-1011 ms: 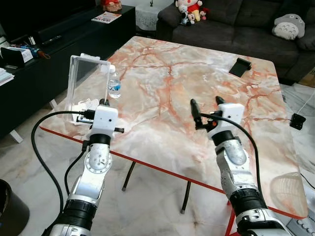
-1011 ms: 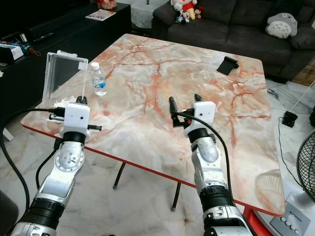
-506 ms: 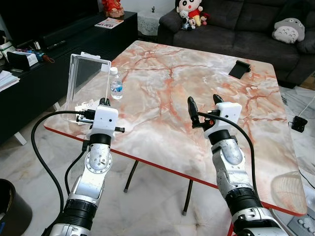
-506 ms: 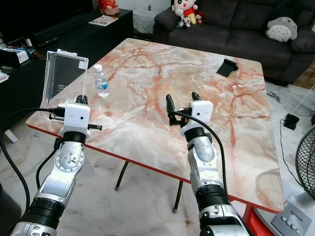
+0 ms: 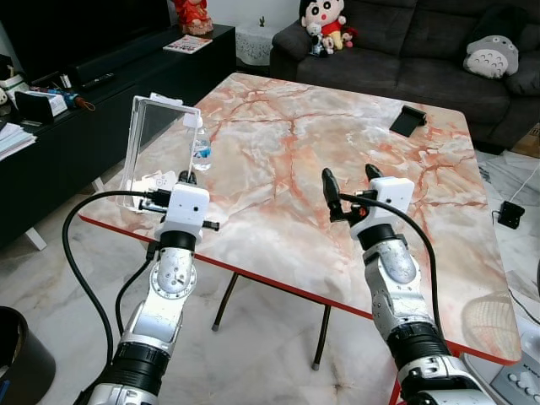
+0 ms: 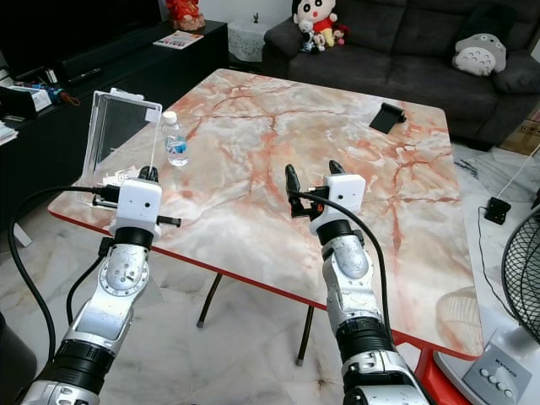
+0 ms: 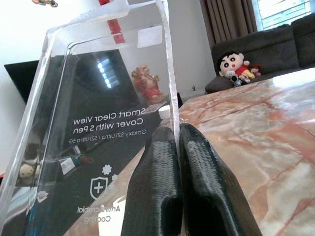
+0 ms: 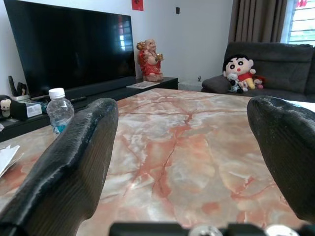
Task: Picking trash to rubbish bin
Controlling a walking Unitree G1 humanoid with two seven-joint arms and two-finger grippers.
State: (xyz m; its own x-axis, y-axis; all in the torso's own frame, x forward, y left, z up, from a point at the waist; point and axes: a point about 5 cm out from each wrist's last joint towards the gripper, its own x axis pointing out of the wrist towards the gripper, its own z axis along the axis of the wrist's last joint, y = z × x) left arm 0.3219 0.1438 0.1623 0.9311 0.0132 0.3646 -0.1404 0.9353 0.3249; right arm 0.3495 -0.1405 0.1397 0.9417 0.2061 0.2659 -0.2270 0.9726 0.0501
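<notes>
Left eye view: the left hand (image 5: 186, 179) was clenched on the edge of a clear plastic package (image 5: 157, 139), which stood upright at the near left corner of the marble desk (image 5: 337, 160). A second earlier the package stood at about the same angle to the camera; the whole view had shifted, so I cannot tell whether it moved.
Right eye view: the right hand (image 6: 313, 175) hovered over the desk's middle, fingers spread and empty; a water bottle (image 6: 175, 141) stood just behind the package.
Left wrist view: both fingers (image 7: 197, 172) pinched the package wall.
Right wrist view: fingers (image 8: 74, 162) wide apart.
Meaning: the trash looked secured, so carrying it to the bin likely came next.
</notes>
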